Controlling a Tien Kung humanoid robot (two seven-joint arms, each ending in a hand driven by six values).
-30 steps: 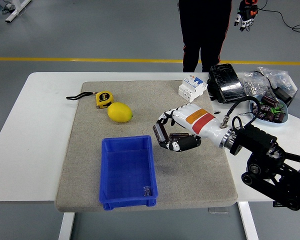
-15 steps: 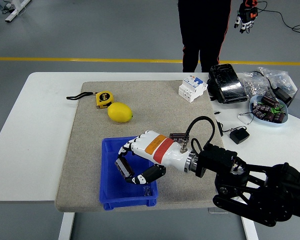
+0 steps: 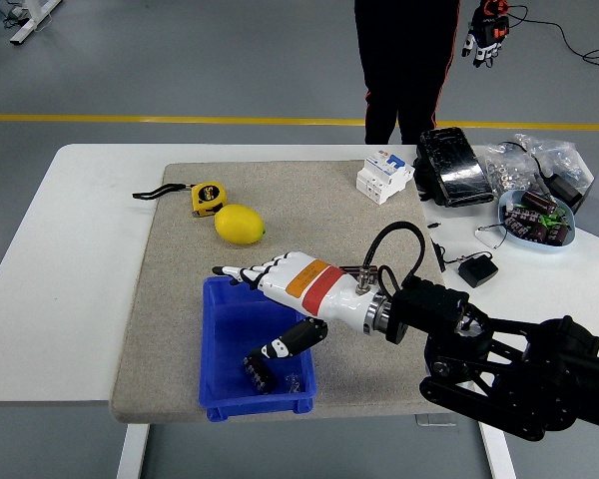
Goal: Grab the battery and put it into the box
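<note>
Right hand (image 3: 280,299) over blue box (image 3: 220,384), fingers (image 3: 242,270) spread flat toward left, thumb (image 3: 292,341) pointing down into box; nothing held. Battery (image 3: 257,368) lying in box, near right part, just under thumb tip; touching or not, cannot tell. Box on grey mat (image 3: 170,299). Lemon (image 3: 240,224) and tape measure (image 3: 208,198) far left on mat. Breaker (image 3: 383,176) at mat's far right. Person (image 3: 409,60) standing at far side, hands off table.
</note>
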